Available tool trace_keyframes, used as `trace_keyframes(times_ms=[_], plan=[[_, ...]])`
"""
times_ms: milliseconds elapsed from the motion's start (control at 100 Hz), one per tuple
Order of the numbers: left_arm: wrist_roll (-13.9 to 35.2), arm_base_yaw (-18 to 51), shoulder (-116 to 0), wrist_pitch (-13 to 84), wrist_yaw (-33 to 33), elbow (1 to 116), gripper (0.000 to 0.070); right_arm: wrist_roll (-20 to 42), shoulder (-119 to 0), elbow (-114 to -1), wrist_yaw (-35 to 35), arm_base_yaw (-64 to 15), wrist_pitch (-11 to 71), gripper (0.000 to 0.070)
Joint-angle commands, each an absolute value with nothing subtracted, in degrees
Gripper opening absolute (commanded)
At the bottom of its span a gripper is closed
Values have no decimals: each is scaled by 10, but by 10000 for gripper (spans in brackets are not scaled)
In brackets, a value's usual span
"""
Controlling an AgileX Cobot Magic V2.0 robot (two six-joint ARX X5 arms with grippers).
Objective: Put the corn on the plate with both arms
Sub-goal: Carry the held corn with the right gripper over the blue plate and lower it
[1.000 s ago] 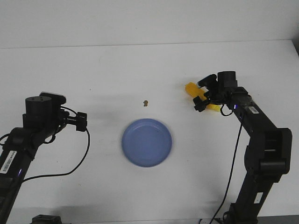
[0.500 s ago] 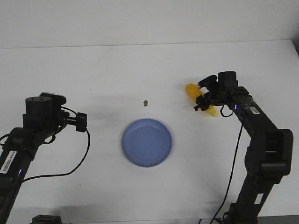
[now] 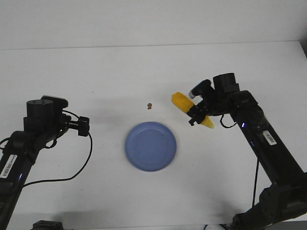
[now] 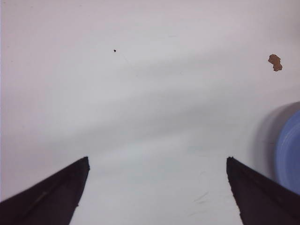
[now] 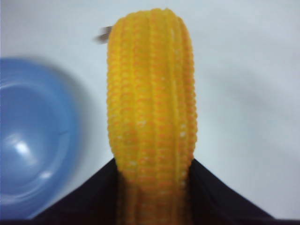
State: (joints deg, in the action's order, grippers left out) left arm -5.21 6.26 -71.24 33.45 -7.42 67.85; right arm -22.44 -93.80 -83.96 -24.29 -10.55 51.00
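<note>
I am carrying the corn (image 3: 192, 109) to the plate (image 3: 150, 146). My right gripper (image 3: 197, 111) is pinching the corn around its middle, with one black finger on each side. The corn is up off the table (image 3: 105, 72), and it hangs near the plate but not over it yet. The fat end points toward the far middle of the table, and the pointy end points back toward my arm.

My left gripper (image 4: 157, 192) is spread wide and holds nothing. It waits up off the table on its own side, well apart from the corn. From its wrist I can see just the edge of the plate, and a small brown crumb (image 4: 275, 62) on the table.

I think the lift is done and this is the carry step. Next I need to bring the corn on over the middle of the plate, go down low, and then let my fingers spread so it lies flat. If I let go too high, I think the round corn could roll off the rim.

A second ago the corn was farther out on my right side. Now my right arm has reached in, and the corn is closer to the plate. My left arm has not moved, and the plate has stayed put.
</note>
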Motion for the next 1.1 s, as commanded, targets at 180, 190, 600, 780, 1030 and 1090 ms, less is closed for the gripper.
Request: trace_keyframes(times_ms=[180,190,600,780,1030,1090], plan=[[-51,63,-716,331,-75,685,595,-184,-945,-830,-235,-206,505,131],[-51,63,-717,331,-75,685,595,-181,-945,-828,-233,-212,502,131],[-51,63,-716,331,-75,685,595,-114,-950,-771,-180,-312,396,132],[-51,63,-716,331,-75,685,595,-98,-965,-752,-180,-313,393,132],[-51,63,-716,330,-75,685,595,-91,-978,-732,-181,-317,393,138],[-51,63,-717,330,-75,685,595,-89,-985,-731,-180,-317,392,151]])
